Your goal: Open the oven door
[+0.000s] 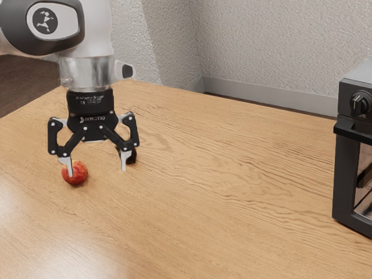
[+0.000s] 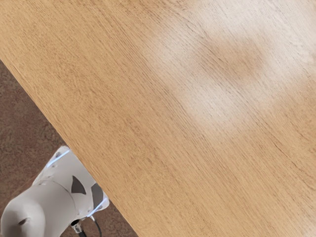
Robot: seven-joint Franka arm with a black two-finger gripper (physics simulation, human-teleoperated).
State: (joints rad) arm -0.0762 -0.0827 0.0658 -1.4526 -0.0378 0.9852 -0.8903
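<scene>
Exterior view's left side: pincer [image 1: 97, 171], fingers spread wide, near apple [image 1: 80, 174] on desk [image 1: 221, 203]; toaster oven [image 1: 347, 92] at right edge, door [image 1: 345, 183] shut.

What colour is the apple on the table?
Red with yellowish patches, best seen in the exterior view.

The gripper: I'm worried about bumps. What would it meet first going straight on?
Pointing down, the gripper would probably meet the table first. In the exterior view its fingers overlap the apple and a dark object; depth being unclear, either might come first.
</scene>
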